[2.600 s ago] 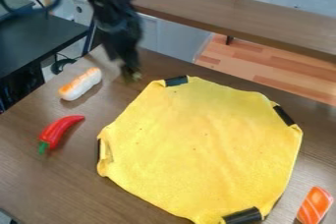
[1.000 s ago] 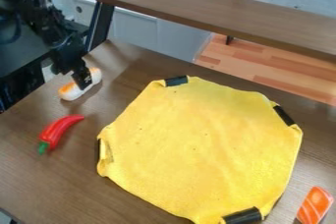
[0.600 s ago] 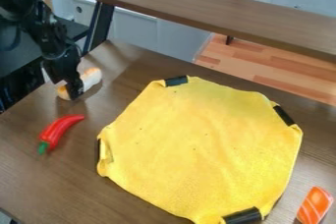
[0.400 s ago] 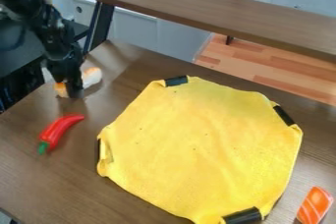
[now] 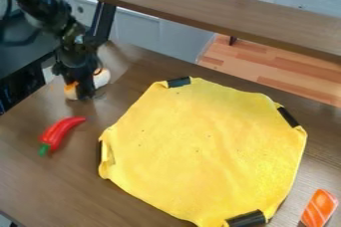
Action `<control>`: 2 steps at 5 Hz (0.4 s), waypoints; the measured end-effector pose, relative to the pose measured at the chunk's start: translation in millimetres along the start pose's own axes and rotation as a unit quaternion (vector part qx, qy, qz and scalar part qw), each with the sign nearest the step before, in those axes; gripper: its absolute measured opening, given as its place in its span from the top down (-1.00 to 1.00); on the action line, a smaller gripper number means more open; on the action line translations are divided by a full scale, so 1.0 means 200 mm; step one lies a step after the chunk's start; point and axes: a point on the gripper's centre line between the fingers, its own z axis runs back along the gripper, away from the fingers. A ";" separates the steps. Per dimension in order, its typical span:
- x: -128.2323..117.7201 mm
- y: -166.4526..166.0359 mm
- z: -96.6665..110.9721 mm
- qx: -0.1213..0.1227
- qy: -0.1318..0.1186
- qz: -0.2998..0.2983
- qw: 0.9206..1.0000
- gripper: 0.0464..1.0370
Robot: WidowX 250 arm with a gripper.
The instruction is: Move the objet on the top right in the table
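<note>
- The hand had shifted a little toward the shelf side of the counter, and the orange-and-white toy sushi piece had moved with it, a short way rightward in the view
- That shared shift suggested a grip or a push had begun; whether the hand was apart, together or clamped on the piece, I could not tell
- The piece lay at the upper left of the counter, partly hidden behind the hand, with its white end and orange end showing on either side; whether it had left the wood was unclear
- The task wording was loose, but the top right probably named the goal, so the carry past the yellow cloth was nearly all still to come
- The piece was smooth, rounded and oblong, likely to slip or turn if held off its middle
- The cloth looked soft and faintly wrinkled, roughly eight-sided, with black bands at its edges that a low carry could have snagged
- The red chili pepper was glossy, curved and green-stemmed; the salmon sushi piece was a striped orange block at the lower right
</note>
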 end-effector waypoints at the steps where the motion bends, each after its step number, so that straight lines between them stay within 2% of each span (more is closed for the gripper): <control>1: 0.14 -0.01 0.25 0.015 -0.061 -0.004 0.998 -0.05; 2: 0.25 -0.14 0.45 -0.001 -0.116 -0.033 0.993 -0.05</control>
